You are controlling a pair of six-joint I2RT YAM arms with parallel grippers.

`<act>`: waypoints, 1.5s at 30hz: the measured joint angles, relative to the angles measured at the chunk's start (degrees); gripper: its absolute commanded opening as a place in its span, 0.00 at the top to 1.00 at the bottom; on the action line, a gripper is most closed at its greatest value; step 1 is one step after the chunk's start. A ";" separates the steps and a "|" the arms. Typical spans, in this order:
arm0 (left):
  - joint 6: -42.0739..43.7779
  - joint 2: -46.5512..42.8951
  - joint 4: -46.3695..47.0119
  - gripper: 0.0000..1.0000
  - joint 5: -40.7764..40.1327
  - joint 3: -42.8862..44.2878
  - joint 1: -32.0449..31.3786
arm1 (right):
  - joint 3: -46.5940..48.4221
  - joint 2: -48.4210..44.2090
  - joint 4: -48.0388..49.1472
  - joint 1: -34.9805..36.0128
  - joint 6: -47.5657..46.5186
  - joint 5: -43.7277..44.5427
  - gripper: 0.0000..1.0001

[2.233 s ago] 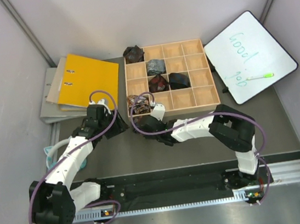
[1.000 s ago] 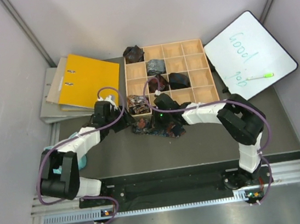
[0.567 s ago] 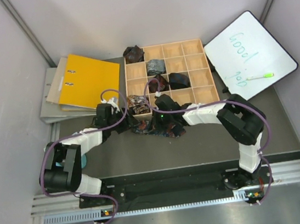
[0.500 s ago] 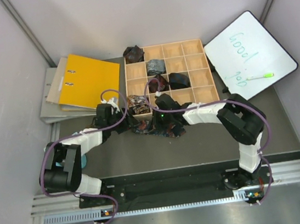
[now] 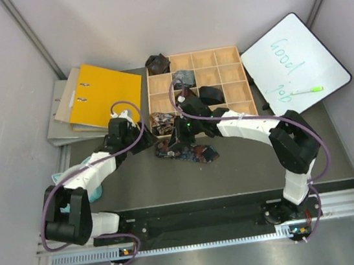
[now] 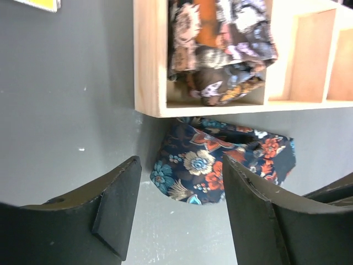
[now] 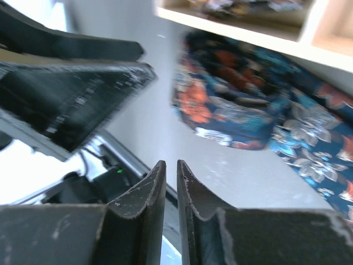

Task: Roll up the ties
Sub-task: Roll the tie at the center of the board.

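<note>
Tie (image 5: 189, 152): lay crumpled on the table (image 5: 233, 164), against the tray's near wall at its near-left corner.
Axis: ran from 10 to 4 o'clock in the top view, with the bunched end toward 10 and the flatter end toward 4.
Tray (image 5: 149, 103): wooden grid at 12 o'clock of the tie, with a brown bundle (image 5: 161, 123) in its near-left cell.
Room: bare table at 6 and 3 o'clock of the tie. Binder (image 5: 103, 93) at 10 o'clock and whiteboard (image 5: 292, 65) at 2 o'clock, both well apart.
Left gripper (image 6: 180, 168): sat at 9 o'clock of the tie, jaws spread wide, gripped nothing. Bunched end showed between the fingers in the wrist view; contact could not be told.
Right gripper (image 7: 171, 165): hung over the tie's middle, fingers parted by a thin slit, released, nothing between them.
</note>
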 measured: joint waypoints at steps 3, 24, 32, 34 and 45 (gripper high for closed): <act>0.24 -1.84 -0.02 0.37 0.09 -0.22 0.00 | 1.99 0.15 -0.39 0.00 -0.13 -1.14 0.85; 0.50 -1.01 8.02 0.34 5.79 -6.16 0.00 | 5.79 12.72 0.00 -4.98 -3.02 -5.68 0.87; 1.11 5.44 12.79 0.33 7.45 -7.45 0.00 | 4.28 12.63 1.44 -4.98 -3.23 -6.12 0.87; 1.16 6.47 14.82 0.33 8.68 -7.85 0.00 | 3.63 12.46 1.97 -4.98 -3.23 -6.10 0.87; 0.42 10.47 22.99 0.54 14.19 -9.46 -0.07 | 3.10 12.20 2.23 -5.14 -3.39 -6.10 0.87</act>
